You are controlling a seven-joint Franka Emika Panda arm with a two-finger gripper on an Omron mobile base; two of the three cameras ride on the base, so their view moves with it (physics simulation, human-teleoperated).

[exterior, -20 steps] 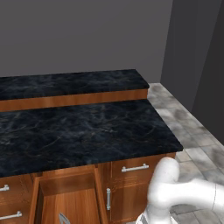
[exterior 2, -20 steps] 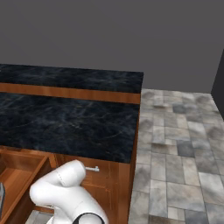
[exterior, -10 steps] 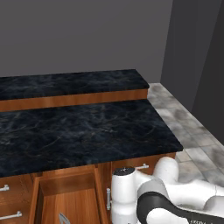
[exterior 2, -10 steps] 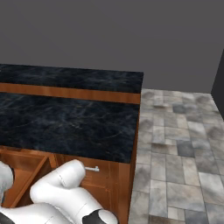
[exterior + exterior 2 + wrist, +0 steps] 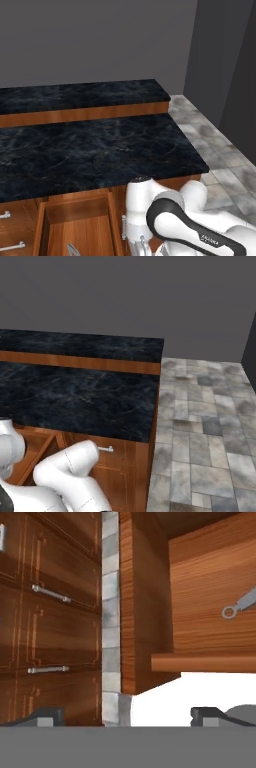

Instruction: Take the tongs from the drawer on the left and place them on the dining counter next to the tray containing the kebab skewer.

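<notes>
The reddish-brown drawer [image 5: 80,230] stands pulled out under the black marble dining counter [image 5: 90,150]. The hand view shows its plain wood inside [image 5: 210,582] and outer side wall [image 5: 145,612]. The grey tongs [image 5: 237,607] lie inside with their small ring end towards me, and one tip [image 5: 72,248] peeks out at the bottom of the left base view. My gripper [image 5: 127,716] is open and holds nothing. It hangs low beside the drawer's right side, apart from the tongs. The tray and the kebab skewer are out of view.
Shut drawers with silver bar handles [image 5: 50,593] face the hand on the far side of a strip of grey tiled floor [image 5: 110,587]. A raised marble ledge [image 5: 80,95] runs behind the counter. More tiled floor [image 5: 200,421] spreads to the right, by a dark wall.
My arm has swung leftward from the lower right into the left base view, so the hand now sits beside the open drawer. The drawer and tongs have not moved.
</notes>
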